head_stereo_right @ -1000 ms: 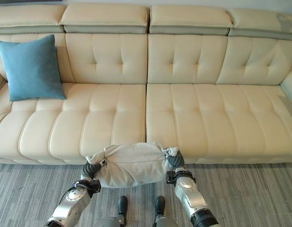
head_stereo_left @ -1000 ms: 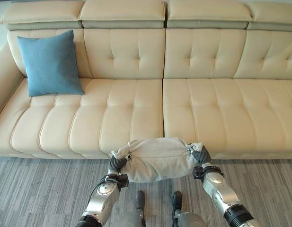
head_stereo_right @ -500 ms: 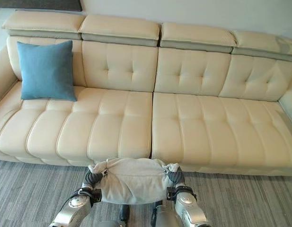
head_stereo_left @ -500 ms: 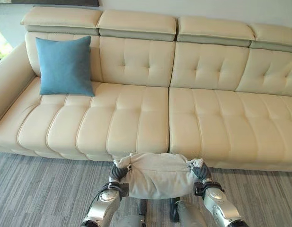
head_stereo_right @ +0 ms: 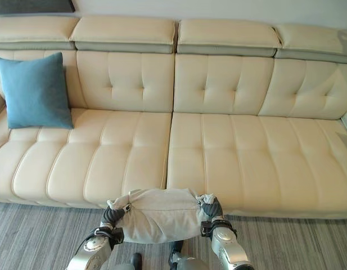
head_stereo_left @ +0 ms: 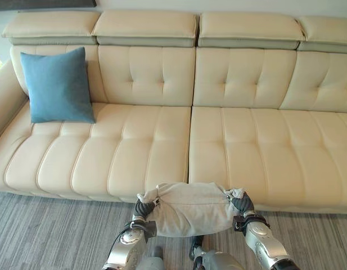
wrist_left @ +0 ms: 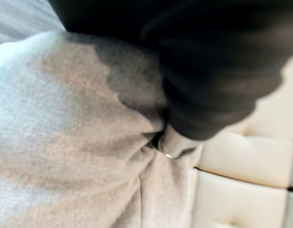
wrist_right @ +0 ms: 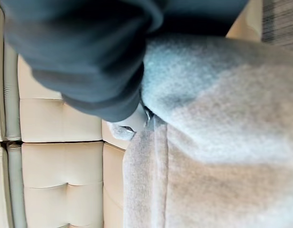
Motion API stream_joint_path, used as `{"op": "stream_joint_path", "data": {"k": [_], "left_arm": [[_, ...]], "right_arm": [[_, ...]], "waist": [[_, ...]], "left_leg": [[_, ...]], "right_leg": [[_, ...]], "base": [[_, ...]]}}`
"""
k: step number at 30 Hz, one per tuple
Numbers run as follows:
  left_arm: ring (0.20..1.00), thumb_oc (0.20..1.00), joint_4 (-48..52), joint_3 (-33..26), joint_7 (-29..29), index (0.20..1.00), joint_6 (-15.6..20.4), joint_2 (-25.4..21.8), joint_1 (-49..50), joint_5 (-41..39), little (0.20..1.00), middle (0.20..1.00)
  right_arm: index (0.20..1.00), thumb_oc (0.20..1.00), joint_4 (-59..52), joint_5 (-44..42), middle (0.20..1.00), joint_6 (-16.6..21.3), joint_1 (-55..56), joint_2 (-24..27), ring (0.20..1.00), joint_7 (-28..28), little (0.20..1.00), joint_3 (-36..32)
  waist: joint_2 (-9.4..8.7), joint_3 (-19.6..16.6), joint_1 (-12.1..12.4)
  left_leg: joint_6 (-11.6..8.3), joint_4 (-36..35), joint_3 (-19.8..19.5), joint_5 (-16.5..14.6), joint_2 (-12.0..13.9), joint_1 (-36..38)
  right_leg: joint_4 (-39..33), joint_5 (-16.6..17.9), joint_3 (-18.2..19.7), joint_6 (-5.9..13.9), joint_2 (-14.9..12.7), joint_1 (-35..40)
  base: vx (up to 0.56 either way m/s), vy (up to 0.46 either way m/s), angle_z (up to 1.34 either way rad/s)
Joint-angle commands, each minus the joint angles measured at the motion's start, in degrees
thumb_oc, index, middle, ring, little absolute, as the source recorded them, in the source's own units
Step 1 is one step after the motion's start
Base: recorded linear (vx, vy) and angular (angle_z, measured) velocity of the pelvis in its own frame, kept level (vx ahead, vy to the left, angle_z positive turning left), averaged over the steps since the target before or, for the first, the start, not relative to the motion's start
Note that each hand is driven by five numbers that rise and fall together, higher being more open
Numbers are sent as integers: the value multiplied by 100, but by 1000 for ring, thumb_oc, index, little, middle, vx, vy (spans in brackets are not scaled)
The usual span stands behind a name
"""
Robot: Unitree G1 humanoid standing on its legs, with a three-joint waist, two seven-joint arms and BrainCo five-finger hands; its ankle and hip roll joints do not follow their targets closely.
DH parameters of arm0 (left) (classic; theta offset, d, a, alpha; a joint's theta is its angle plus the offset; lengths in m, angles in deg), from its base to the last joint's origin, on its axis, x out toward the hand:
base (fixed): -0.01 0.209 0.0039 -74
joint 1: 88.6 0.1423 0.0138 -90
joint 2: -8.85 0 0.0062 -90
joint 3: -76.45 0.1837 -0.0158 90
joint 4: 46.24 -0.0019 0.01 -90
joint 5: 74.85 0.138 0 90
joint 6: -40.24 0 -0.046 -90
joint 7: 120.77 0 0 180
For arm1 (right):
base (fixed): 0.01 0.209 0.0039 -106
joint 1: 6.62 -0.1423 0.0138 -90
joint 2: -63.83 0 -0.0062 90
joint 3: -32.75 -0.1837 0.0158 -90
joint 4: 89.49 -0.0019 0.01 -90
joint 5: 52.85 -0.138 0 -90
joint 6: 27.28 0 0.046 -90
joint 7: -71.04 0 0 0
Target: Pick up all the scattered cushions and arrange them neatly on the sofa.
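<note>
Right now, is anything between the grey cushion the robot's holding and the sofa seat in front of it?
Nothing visible. The grey cushion hangs between the left hand and right hand at the sofa front edge. The seat ahead is bare; the blue cushion leans far to the left.

Blue cushion (head_stereo_left: pixel 57 85) at sofa's (head_stereo_left: pixel 235 140) left

No legible text, label, brand, number or sign appears on any surface: the cream sofa (head_stereo_left: pixel 218 129), the blue cushion (head_stereo_left: pixel 58 85), the grey cushion (head_stereo_left: pixel 190 208) and the striped grey carpet (head_stereo_left: pixel 44 236) all carry no readable marking.
</note>
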Motion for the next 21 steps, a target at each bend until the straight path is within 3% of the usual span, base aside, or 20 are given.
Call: {"op": "stream_joint_path", "data": {"k": [1, 4, 5, 6, 7, 11, 16, 21], "left_arm": [[200, 200, 501, -403, -52, 200, 499, -89, -316, -29, 200, 200], [200, 200, 524, -384, -53, 200, 462, -82, -289, -6, 200, 200], [200, 200, 525, -383, -53, 200, 462, -82, -287, -6, 200, 200], [200, 200, 544, -340, -32, 200, 428, -87, -243, 36, 200, 200], [200, 200, 575, -304, -35, 200, 393, -84, -222, 81, 200, 200], [200, 200, 799, -258, -44, 200, 337, -141, -181, 194, 200, 200], [200, 200, 1530, -398, -184, 200, 367, -227, -164, 119, 200, 200], [200, 200, 2048, -381, -212, 200, 387, -298, -59, 69, 200, 200]], "right_arm": [[200, 200, -493, 109, 200, 396, -240, 261, 200, -9, 200, -290], [200, 200, -514, 70, 200, 382, -258, 241, 200, -7, 200, -271], [200, 200, -514, 70, 200, 382, -257, 241, 200, -7, 200, -271], [200, 200, -559, 100, 200, 370, -243, 254, 200, 12, 200, -232], [200, 200, -626, 130, 200, 364, -214, 253, 200, 17, 200, -200], [200, 200, -896, 247, 200, 358, -206, 278, 200, 13, 200, -112], [200, 200, -1662, 470, 200, 303, -225, 353, 200, -90, 200, -103], [200, 200, -2246, 816, 200, 215, -28, 283, 200, -91, 200, -94]], "waist": [[81, 36, 25], [8, 73, 59], [5, 80, 64], [-9, 51, 65], [24, 36, 51], [79, -2, 20], [93, 15, 3], [75, -224, -43]], "left_leg": [[144, -66, 464, 601, -340, 678], [471, -603, 475, 53, -492, 351], [473, -622, 480, 57, -497, 373], [585, -1367, 381, -122, -577, 388], [563, -2058, 285, 153, -534, 420], [379, -3078, 78, 889, -490, 227], [231, -3078, 298, 982, -377, -61], [331, -3078, 418, 1021, -378, 184]], "right_leg": [[-1, -581, 104, 377, -162, 263], [-1, -619, 197, 424, -232, 390], [-1, -623, 202, 428, -236, 402], [-1, -655, 241, 454, -256, 493], [-1, -686, 240, 454, -247, 543], [-1, -792, 228, 390, -164, 749], [-1, -876, 282, 374, -143, 1008], [70, -1081, 239, 415, -226, 1305]], "base": [[240, -172, -18], [168, -89, -21], [195, -39, -34], [207, -21, -31], [268, -22, -25], [183, 19, 0], [194, 97, 16], [289, 183, -3]]}}
